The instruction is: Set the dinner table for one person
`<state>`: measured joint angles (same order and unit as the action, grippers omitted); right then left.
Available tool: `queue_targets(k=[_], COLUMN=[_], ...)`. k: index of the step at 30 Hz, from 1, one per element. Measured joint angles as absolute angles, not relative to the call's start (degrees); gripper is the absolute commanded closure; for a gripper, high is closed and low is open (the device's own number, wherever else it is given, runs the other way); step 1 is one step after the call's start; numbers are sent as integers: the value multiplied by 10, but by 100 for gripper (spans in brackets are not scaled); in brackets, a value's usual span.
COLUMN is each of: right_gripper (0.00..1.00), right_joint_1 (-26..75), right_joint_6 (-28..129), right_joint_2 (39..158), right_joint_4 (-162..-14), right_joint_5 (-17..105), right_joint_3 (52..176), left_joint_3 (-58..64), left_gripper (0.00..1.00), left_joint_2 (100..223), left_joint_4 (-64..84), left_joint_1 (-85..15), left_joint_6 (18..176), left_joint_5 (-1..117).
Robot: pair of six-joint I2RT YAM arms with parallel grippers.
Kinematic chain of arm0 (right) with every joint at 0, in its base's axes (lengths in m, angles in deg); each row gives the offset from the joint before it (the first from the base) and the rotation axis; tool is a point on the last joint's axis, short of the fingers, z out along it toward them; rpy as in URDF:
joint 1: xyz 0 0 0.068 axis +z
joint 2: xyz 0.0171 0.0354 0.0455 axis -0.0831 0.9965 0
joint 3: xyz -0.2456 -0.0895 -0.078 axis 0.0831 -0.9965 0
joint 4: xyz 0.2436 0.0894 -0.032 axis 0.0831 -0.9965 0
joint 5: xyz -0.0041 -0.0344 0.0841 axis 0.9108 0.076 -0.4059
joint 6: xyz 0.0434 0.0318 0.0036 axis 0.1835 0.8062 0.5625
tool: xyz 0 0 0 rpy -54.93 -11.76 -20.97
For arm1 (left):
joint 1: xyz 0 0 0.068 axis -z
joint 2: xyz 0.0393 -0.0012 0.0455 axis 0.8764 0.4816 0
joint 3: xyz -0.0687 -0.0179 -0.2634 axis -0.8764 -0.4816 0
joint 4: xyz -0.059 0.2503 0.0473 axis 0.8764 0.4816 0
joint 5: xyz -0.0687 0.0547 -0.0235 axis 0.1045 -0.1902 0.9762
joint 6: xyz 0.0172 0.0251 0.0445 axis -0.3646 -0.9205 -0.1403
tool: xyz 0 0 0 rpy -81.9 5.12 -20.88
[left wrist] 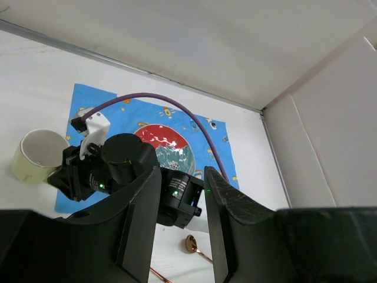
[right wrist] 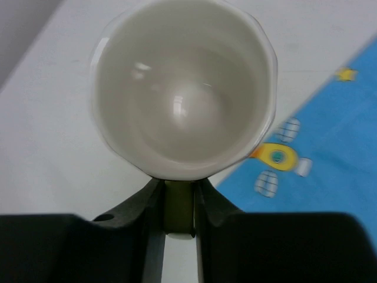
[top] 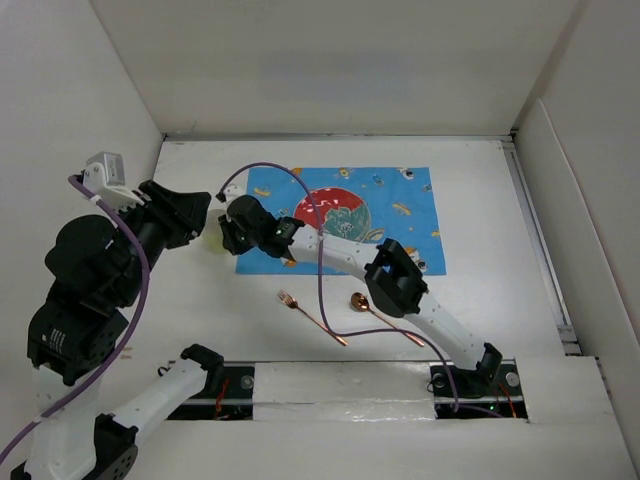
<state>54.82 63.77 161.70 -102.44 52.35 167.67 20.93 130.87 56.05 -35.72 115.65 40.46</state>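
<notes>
Across your large matte white counter [top: 500, 220] lie one blue printed cloth mat [top: 400, 200], one red-teal plate [top: 345, 215], one copper fork [top: 310, 315] and one copper spoon [top: 385, 318]. Your right pincer [right wrist: 178, 190] clamps the one cream cup [right wrist: 182, 88], and your left pincer [left wrist: 181, 174] gapes empty.

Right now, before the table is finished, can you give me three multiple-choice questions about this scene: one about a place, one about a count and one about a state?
1. Where is the plate?
A) on the blue mat
B) on a shelf
C) on a chair

2. How many pieces of cutlery lie on the table?
A) one
B) two
C) four

3. What is inside the cup?
A) water
B) rice
C) nothing

Answers:
1 A, the plate sits in the middle of the blue mat.
2 B, one fork and one spoon lie on the near side of the mat.
3 C, the cup, gripped by the right hand, shows only its bare bottom.
</notes>
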Motion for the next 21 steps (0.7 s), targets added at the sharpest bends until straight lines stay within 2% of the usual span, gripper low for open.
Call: queue_targets(k=[2,4,11,13,17,21], right_gripper=[95,100,100,100,100,100], right_joint_1=[550,550,539,530,488,401], right_joint_6=[638,640,716,738,755,760], right_joint_2=[1617,1615,1556,1521,1412,1278], right_joint_4=[-1025,-1018,-994,-996,-981,-967], right_joint_5=[538,542,531,524,524,524], right_joint_3=[1676,1670,1590,1562,1488,1404], left_joint_3=[209,209,203,193,145,87], left_gripper=[68,68,67,64,51,46], left_joint_2=[1307,1305,1303,1302,1298,1299], left_joint_4=[561,560,551,541,508,475], left_joint_1=[-354,-353,-353,-353,-353,-353], left_joint_6=[1157,1157,1158,1161,1166,1170], left_joint_5=[403,402,388,388,400,432])
